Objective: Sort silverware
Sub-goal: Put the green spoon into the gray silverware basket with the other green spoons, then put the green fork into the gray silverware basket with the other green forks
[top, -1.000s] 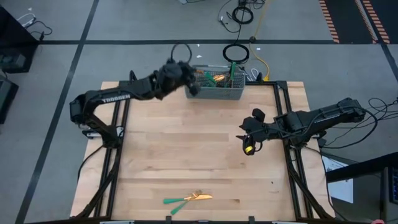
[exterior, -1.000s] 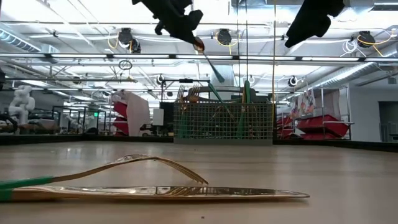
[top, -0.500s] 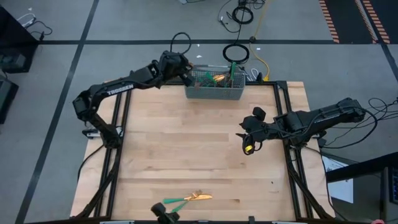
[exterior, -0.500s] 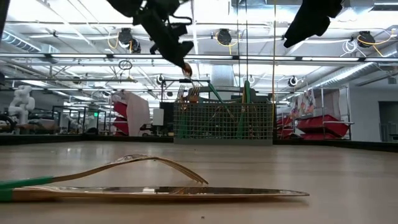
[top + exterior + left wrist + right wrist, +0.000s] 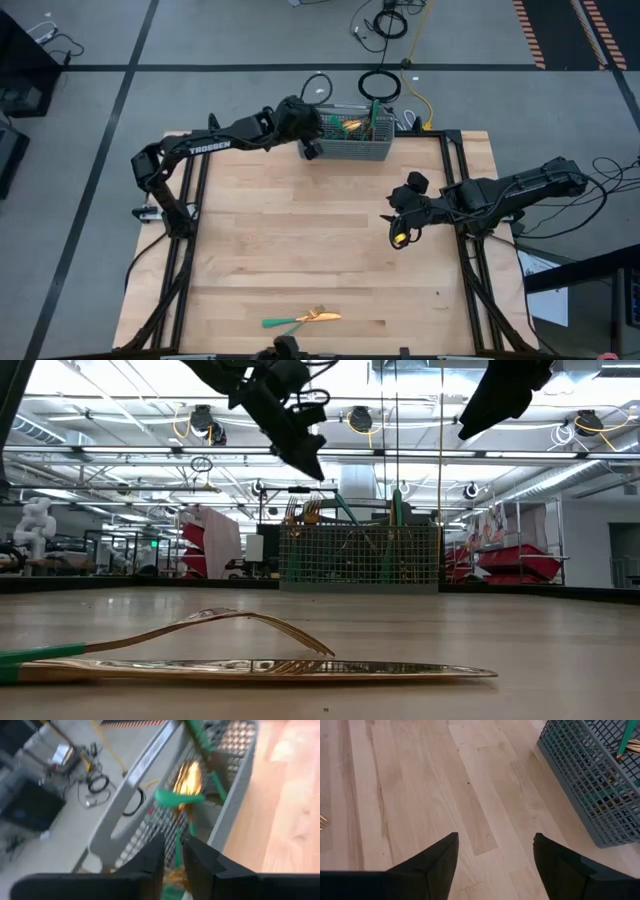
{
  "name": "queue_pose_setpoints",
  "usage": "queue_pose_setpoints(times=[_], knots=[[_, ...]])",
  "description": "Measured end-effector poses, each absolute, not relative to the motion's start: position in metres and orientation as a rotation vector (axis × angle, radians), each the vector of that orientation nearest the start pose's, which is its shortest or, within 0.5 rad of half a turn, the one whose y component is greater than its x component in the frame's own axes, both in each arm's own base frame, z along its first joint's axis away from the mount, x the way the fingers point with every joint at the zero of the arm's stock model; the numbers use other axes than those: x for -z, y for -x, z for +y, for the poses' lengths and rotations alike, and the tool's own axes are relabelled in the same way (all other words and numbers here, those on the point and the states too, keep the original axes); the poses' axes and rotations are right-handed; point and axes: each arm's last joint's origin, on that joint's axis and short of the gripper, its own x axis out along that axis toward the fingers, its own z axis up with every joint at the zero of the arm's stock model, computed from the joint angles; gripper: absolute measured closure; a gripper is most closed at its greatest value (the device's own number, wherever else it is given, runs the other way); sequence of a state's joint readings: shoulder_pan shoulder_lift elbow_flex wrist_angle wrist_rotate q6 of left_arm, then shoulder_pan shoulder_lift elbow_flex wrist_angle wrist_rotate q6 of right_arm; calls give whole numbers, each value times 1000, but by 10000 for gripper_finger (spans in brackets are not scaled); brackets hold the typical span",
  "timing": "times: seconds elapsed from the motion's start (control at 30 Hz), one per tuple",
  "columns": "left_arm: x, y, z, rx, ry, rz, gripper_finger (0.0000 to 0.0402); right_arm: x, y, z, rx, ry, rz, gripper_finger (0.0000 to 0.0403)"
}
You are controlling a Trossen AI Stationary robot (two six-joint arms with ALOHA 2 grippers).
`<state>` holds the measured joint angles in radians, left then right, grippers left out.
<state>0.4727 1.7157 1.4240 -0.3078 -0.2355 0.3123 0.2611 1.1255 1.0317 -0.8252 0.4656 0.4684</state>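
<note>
A grey wire-mesh caddy (image 5: 350,152) stands at the table's far edge with several gold-and-teal pieces (image 5: 352,125) standing in it. My left gripper (image 5: 306,128) hovers at the caddy's left end (image 5: 235,770), nearly shut, with nothing between its fingers. A fork (image 5: 220,622) and a knife (image 5: 300,670) lie crossed near the table's near edge (image 5: 300,320). My right gripper (image 5: 398,230) hangs open above the table's right side, holding nothing. Past my left gripper's two fingers, gold and teal pieces show in the caddy. The fingers slant down from the table's left.
Bare wood spreads between the caddy and the fork and knife. Black rails run along the table's left and right sides. Cables lie on the floor behind the caddy (image 5: 380,85).
My left gripper has come down at the caddy's left end. The teal handle that slanted down below its fingers a second ago no longer shows in the low view.
</note>
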Motion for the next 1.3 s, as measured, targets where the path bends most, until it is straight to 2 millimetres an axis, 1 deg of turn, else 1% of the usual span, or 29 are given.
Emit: queue_pose_setpoints(times=[0.13,0.2,0.27,0.3,0.37,0.4,0.47,0.53,0.57,0.63,0.67,0.73,0.77,0.83,0.93,1.0,1.07,1.13,1.2,1.3], knots=[[-309,-347,181,-533,-248,676,294,-304,-209,42,383,-110,790,146],[-317,-348,179,-540,-198,666,279,-304,-209,42,383,-110,790,141],[-337,-346,169,-535,-98,662,270,-304,-208,42,386,-112,796,140],[-349,-343,160,-496,-58,668,268,-303,-207,42,389,-111,806,141],[-377,-334,135,-343,16,685,267,-302,-205,43,391,-105,827,142],[-385,-330,120,-251,55,715,266,-301,-204,43,390,-101,835,142],[-391,-322,86,-124,117,802,266,-301,-204,43,391,-94,845,143],[-385,-315,49,-58,148,951,266,-301,-204,43,388,-88,847,143],[-381,-311,29,-51,151,1023,266,-301,-204,43,388,-85,847,143],[-377,-306,-9,-71,146,1107,266,-301,-204,43,383,-75,849,142],[-374,-304,-30,-76,138,1126,266,-301,-204,43,381,-71,849,142],[-368,-302,-68,-114,147,1106,266,-301,-204,43,376,-61,851,142],[-363,-302,-85,-134,161,1082,266,-301,-204,43,374,-55,852,142],[-354,-299,-113,-173,207,1023,266,-301,-204,43,370,-47,853,142],[-340,-290,-140,-265,319,972,266,-301,-204,43,368,-44,853,142],[-324,-287,-155,-302,369,1000,266,-301,-204,43,368,-44,853,142],[-304,-290,-172,-310,401,1021,265,-301,-204,43,368,-45,851,142],[-286,-299,-189,-284,420,1036,265,-301,-204,43,367,-45,850,142],[-269,-312,-204,-231,452,1030,265,-301,-204,43,365,-39,852,142],[-242,-327,-218,-208,496,1071,265,-301,-204,43,364,-38,852,142]])
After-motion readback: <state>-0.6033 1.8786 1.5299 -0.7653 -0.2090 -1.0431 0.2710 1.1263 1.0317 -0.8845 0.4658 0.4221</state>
